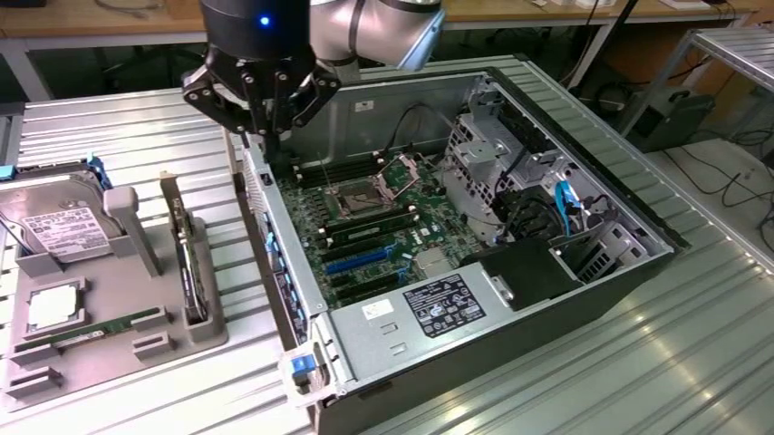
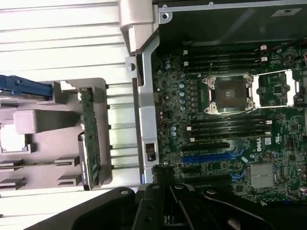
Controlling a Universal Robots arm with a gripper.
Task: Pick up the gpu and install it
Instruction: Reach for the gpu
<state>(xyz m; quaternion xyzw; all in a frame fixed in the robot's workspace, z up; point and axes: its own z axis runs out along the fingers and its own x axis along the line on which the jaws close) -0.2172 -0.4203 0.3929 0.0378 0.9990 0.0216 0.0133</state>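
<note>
The gpu [image 1: 187, 261] is a thin dark card standing on edge in a slot of the grey holder tray [image 1: 206, 340], at the exterior view's left of the open computer case. In the wrist view the gpu [image 2: 89, 139] appears edge-on, beside the case wall. My gripper [image 1: 261, 136] hangs shut and empty above the case's rear wall, above and behind the gpu and apart from it. Its black linkages [image 2: 169, 208] show over the case edge. The motherboard [image 1: 362, 227] lies exposed with a blue expansion slot [image 2: 206, 157].
The holder tray also carries a silver hard drive [image 1: 54, 227], a processor chip [image 1: 53, 308] and a green memory stick [image 1: 103, 328]. Inside the case stand a drive cage [image 1: 490, 159], cables and a black power supply shroud [image 1: 532, 267]. The metal table is ribbed.
</note>
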